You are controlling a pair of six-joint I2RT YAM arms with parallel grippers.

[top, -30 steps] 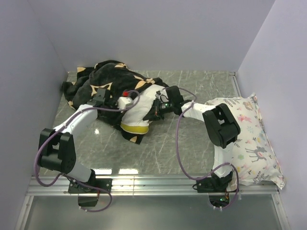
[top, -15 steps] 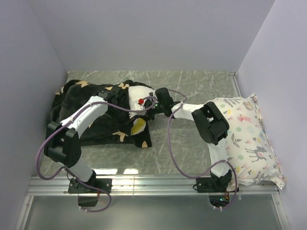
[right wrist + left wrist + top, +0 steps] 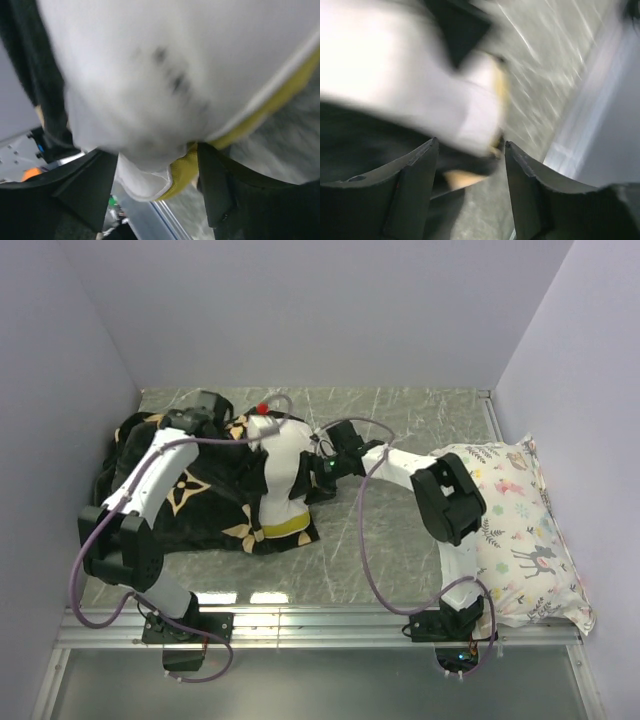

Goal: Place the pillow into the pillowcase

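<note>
Over on the left half of the table (image 3: 400, 535), both arms are stretched out to the same spot. Left arm (image 3: 150, 475) goes up from its base and folds at the elbow close to the left wall. From there it runs long and nearly straight toward the back. The wrist bends over to the right, so the left gripper (image 3: 470, 145) hangs above the far end of the pillow (image 3: 285, 465). Its jaws are spread wide with nothing between them. From the left wrist view you just look down through the gap at blurry white cloth and black fabric.

Right arm (image 3: 445, 500) rises from its base, doubles back at a high elbow and reaches leftward, low, to the pillow's right side. Right gripper (image 3: 156, 152) is spread wide too, and a white corner with the yellow band bulges into the gap. Can't tell if the pads actually touch it.

Pillow lies lengthwise along the right edge of the pillowcase (image 3: 180, 490), yellow end toward the near side. Black plush sits under it and laps over its left flank, but most of the white is on show. Deer-print pillow (image 3: 515, 525) sits apart by the right wall.

Writing-wise, the right wrist view shows a few dark marks on the white cloth, too smeared to read.
</note>
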